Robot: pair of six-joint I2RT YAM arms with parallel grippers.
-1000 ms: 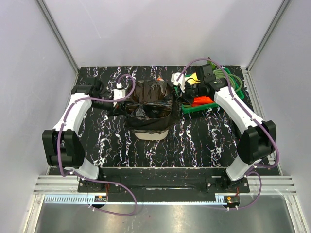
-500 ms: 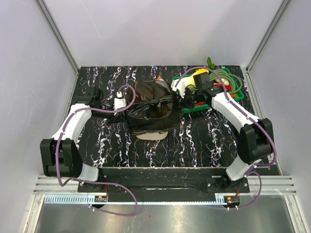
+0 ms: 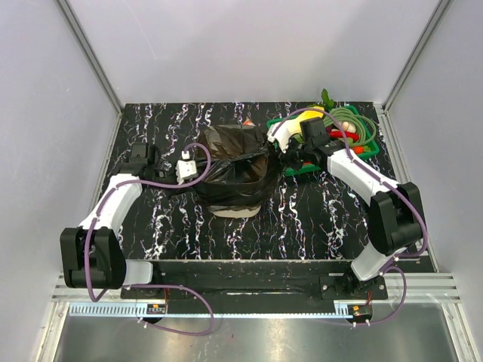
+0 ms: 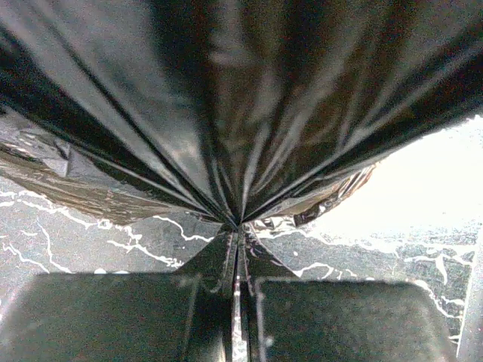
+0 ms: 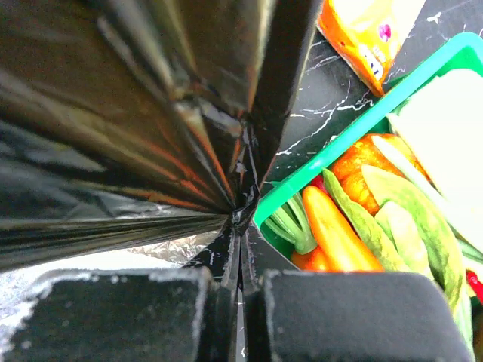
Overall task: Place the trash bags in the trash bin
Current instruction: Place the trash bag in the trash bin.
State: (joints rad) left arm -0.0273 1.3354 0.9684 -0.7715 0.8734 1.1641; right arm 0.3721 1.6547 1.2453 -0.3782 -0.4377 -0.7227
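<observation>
A glossy black trash bag (image 3: pixel 232 167) is draped over the cream trash bin (image 3: pixel 232 211), of which only the lower front shows. My left gripper (image 3: pixel 175 178) is shut on the bag's left edge, where taut folds (image 4: pixel 226 151) fan out from the pinch (image 4: pixel 237 226). My right gripper (image 3: pixel 281 153) is shut on the bag's right edge, and creases (image 5: pixel 136 136) converge at its fingertips (image 5: pixel 243 219). A pale patch of the bin (image 4: pixel 423 188) shows beneath the plastic. The bin's opening is hidden by the bag.
A green tray (image 3: pixel 343 139) of vegetables stands right of the bin, its corner (image 5: pixel 339 143) close beside my right fingertips. An orange snack wrapper (image 5: pixel 362 34) lies on the black marbled table (image 3: pixel 317 219) behind it. Grey walls enclose the table.
Both grippers have moved only a little with the bag's edges; the plastic was already drawn over the bin's mouth a second ago. The left arm's elbow has swung down and left.
</observation>
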